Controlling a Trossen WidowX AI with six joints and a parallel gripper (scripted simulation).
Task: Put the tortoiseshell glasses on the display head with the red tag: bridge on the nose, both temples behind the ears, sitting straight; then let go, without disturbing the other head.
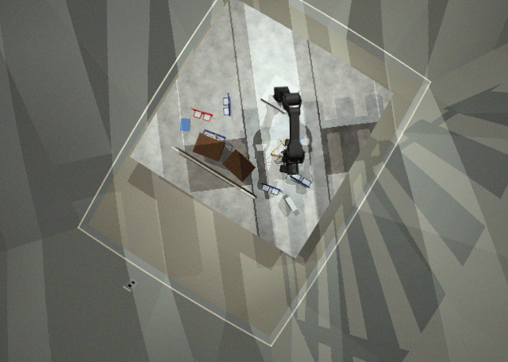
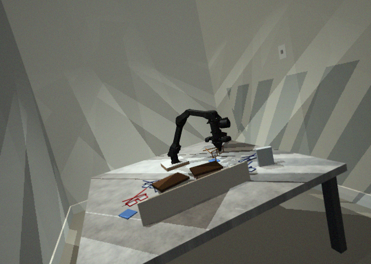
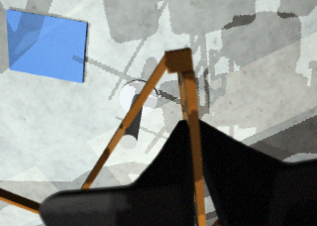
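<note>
Orange-brown glasses [image 1: 277, 146] [image 2: 213, 152] [image 3: 194, 122] with thin, angular frames and mottled darker patches (the tortoiseshell pair) are held up above the table, tilted. From where I stand, both rims show, with the temples unfolded. Up close, two slim bars meet at a blocky corner; the rest is partly hidden.

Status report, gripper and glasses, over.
Gripper shut on orange-brown glasses. Glasses aloft, not placed. Display heads: cannot identify.

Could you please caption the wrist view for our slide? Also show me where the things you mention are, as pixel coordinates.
Closed black gripper fingers grip orange-brown glasses [image 3: 178, 60], with a blue square [image 3: 49, 47] lying on the surface beyond.
</note>
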